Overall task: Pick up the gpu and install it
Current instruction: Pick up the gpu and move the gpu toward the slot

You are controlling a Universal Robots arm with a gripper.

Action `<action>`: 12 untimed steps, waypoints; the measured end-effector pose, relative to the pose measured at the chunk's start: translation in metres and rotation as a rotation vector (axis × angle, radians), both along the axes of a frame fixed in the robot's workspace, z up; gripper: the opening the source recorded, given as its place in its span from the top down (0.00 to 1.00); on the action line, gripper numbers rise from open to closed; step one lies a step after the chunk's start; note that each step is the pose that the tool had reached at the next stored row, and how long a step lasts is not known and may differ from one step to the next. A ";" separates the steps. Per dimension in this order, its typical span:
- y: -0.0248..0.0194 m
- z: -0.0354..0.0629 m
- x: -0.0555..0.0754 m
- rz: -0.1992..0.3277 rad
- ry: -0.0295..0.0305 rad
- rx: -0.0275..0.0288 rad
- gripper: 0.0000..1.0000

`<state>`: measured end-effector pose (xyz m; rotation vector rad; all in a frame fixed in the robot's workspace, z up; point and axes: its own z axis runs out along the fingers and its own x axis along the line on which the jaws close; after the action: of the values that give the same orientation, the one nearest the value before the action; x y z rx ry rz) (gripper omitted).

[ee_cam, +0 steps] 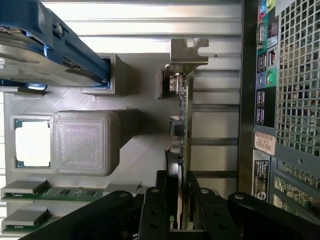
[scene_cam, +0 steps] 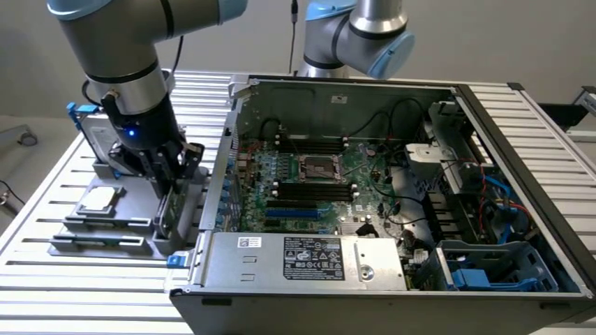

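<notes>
Silver slatted table [scene_cam: 84, 293] bears the grey rack [scene_cam: 102, 241] where the claw [ee_cam: 178, 185] pinches the gpu [ee_cam: 183, 110].

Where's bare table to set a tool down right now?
Bare slats at the exterior view's lower left, beside the grey fixture, and right of the case. Crowded: the gripper at the gpu, close beside the case.

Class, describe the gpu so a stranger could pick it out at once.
Find the open computer case, then the grey parts holder beside it on the exterior view's left. The gpu stands in the holder's slot nearest the case, under the gripper. Unlike the flat processor chip and blue-framed hard drive, it is a thin card on edge.
</notes>
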<state>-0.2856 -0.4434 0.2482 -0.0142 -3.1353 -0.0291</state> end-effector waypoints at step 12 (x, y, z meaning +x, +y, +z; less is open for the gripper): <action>0.0000 0.0298 0.000 0.000 -0.0137 0.0000 0.74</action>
<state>-0.2856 -0.4434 0.2780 -0.0140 -3.1490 -0.0293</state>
